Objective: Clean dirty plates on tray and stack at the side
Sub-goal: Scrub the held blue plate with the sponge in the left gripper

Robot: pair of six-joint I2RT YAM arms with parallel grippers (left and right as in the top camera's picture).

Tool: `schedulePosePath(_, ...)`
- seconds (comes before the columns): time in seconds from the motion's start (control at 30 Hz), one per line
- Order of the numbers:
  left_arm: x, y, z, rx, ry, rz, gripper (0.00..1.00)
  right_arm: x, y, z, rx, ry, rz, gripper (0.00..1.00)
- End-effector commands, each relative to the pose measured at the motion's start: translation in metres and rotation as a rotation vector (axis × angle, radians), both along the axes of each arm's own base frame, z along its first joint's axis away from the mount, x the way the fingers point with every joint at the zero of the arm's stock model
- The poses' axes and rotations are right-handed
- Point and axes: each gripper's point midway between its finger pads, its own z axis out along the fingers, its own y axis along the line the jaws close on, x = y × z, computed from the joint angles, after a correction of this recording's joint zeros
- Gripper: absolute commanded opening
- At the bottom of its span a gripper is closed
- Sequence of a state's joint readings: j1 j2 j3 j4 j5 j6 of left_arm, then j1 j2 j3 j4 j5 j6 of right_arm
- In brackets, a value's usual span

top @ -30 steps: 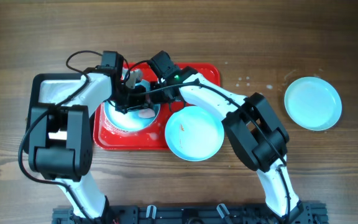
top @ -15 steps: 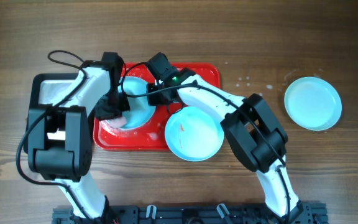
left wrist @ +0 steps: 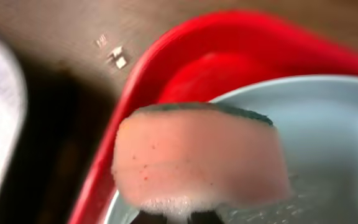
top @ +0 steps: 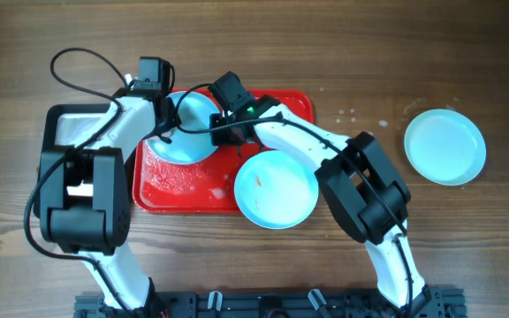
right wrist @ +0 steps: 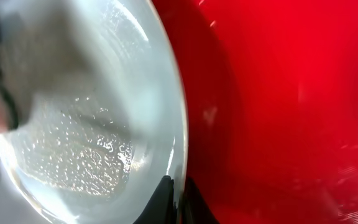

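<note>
My right gripper (top: 222, 132) (right wrist: 180, 198) is shut on the rim of a foamy pale blue plate (top: 190, 126) (right wrist: 86, 106), holding it tilted above the back left of the red tray (top: 210, 190) (right wrist: 291, 93). At that plate's upper left edge my left gripper (top: 161, 117) (left wrist: 180, 218) is shut on a pink sponge (left wrist: 197, 162) with a green scrub face and foam on its lower edge. The sponge rests against the plate (left wrist: 319, 137). A second plate (top: 277, 188) with an orange smear lies at the tray's front right corner. A third plate (top: 444, 146) sits on the table at the far right.
A black-rimmed silvery metal tray (top: 67, 131) lies left of the red tray, partly under my left arm. White foam smears the red tray's floor (top: 179, 177). Water spots (top: 352, 115) mark the wooden table between the tray and the far plate.
My left gripper has carried the sponge from the plate's lower left up to its upper left edge. The held plate has shifted toward the tray's back, uncovering the foamy tray floor.
</note>
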State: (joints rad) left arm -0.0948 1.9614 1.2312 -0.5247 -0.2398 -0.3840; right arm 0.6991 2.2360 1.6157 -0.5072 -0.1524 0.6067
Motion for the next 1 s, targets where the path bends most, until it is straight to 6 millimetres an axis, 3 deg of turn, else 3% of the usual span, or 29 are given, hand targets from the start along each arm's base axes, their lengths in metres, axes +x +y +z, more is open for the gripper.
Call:
schedulePosePath(0.0,0.0,-0.041,-0.026,-0.172,0.026,-0.093,0.04,-0.001,-0.014,-0.023,-0.075,0.016,0.007,0.04)
schedulePosePath(0.13,-0.003,-0.098,-0.022,-0.341,0.027,-0.373,0.04,-0.001,-0.014,-0.023,-0.074,0.015,0.007,0.04)
schedulePosePath(0.23,-0.013,-0.125,-0.019,-0.415,0.043,-0.51,0.04,-0.001,-0.014,-0.023,-0.075,0.016,0.007,0.04)
schedulePosePath(0.33,-0.031,-0.141,-0.017,-0.495,0.092,-0.587,0.04,-0.001,-0.014,-0.023,-0.075,0.016,0.008,0.04)
schedulePosePath(0.4,-0.046,-0.139,-0.02,-0.51,0.158,-0.573,0.04,-0.002,-0.014,-0.023,-0.076,0.016,0.008,0.04)
schedulePosePath(0.47,-0.08,-0.131,-0.025,-0.515,0.301,-0.556,0.04,-0.002,-0.014,-0.023,-0.076,0.016,0.008,0.04)
schedulePosePath(0.53,-0.095,-0.121,-0.028,-0.491,0.378,-0.523,0.04,-0.002,-0.014,-0.023,-0.076,0.017,0.008,0.04)
schedulePosePath(0.67,-0.125,-0.059,-0.033,-0.259,0.552,-0.316,0.04,-0.002,-0.014,-0.023,-0.076,0.017,0.008,0.04)
schedulePosePath(0.83,-0.105,0.016,-0.03,0.061,0.467,-0.034,0.04,-0.001,-0.014,-0.023,-0.076,0.016,0.008,0.05)
schedulePosePath(0.97,-0.075,0.036,-0.027,0.155,0.318,0.072,0.04,-0.001,-0.014,-0.023,-0.076,0.016,0.008,0.04)
